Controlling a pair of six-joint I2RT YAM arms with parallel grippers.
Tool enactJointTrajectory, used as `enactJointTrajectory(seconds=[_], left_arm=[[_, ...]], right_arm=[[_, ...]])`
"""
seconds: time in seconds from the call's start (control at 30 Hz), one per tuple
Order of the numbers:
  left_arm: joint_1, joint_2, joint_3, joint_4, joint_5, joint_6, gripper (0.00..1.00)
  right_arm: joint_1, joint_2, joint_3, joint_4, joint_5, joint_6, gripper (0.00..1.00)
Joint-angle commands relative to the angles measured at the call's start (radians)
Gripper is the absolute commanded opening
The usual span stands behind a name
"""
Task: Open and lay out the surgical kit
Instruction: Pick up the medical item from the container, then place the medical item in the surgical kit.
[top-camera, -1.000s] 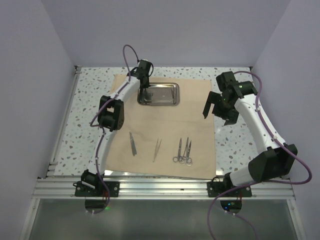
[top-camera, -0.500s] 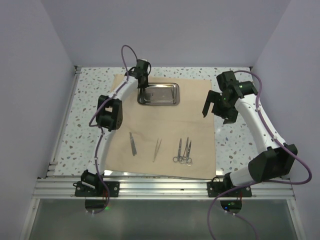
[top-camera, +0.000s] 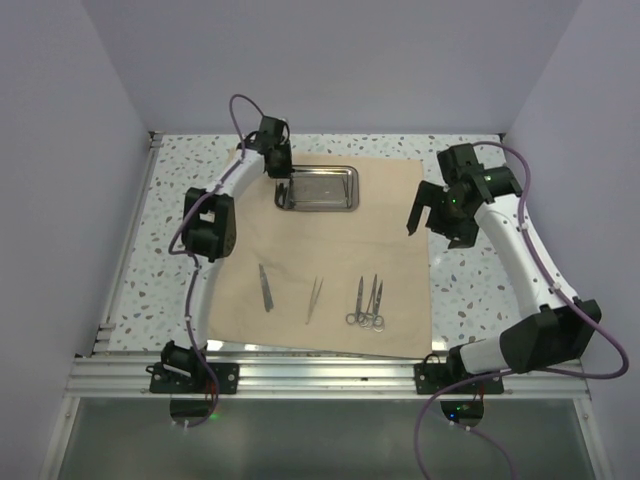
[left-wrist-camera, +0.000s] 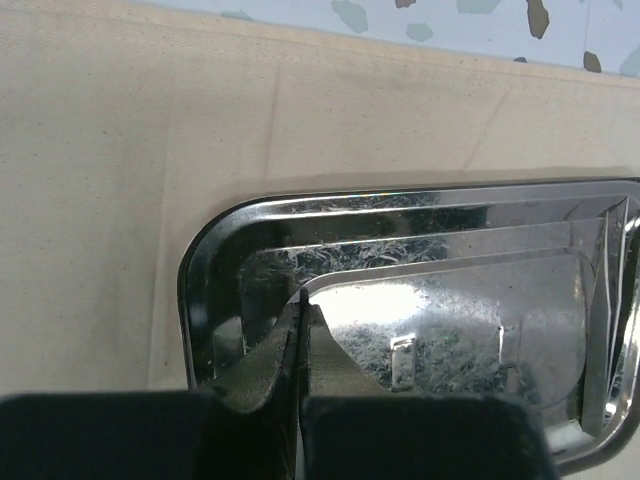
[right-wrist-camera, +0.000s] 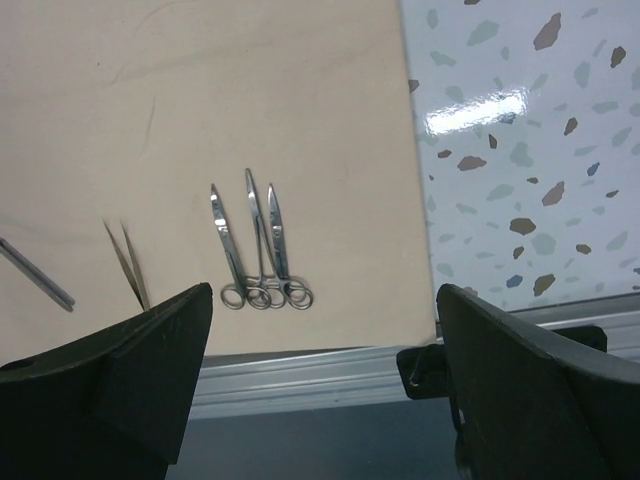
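While left gripper (left-wrist-camera: 300, 308) is pinched shut at the tray's (left-wrist-camera: 420, 212) left rim, right gripper (top-camera: 432, 222) hangs wide open and empty by cloth's (top-camera: 330, 250) right edge; scissors (top-camera: 366, 300) lie lower center.

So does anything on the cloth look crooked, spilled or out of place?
Nothing stands out. The cloth lies flat, the tray sits upright at its far end, and the scalpel, tweezers and scissors lie in a row.

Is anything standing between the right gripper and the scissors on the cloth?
Nothing visible does. The right gripper hangs open near the right edge of the cloth, and the scissors lie uncovered on it.
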Motion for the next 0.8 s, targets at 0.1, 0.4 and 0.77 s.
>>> enactJointTrajectory(seconds=[0.1,0.4,0.77], left_arm=[[0.02,-0.138,0.007,-0.017,0.047,-0.023,0.0],[0.02,-0.262,-0.065,-0.074,-0.015,-0.011,0.0],[-0.073,-0.787,-0.817,-0.034,-0.167,-0.052,0.0]], right_arm=[[-0.004,-0.066,-0.016,0.015,-0.034,-0.016,0.98],[-0.003,-0.109,-0.045,0.029,-0.061,-0.011,0.98],[-0.003,-0.08,-0.016,0.058,-0.08,-0.029,0.98]])
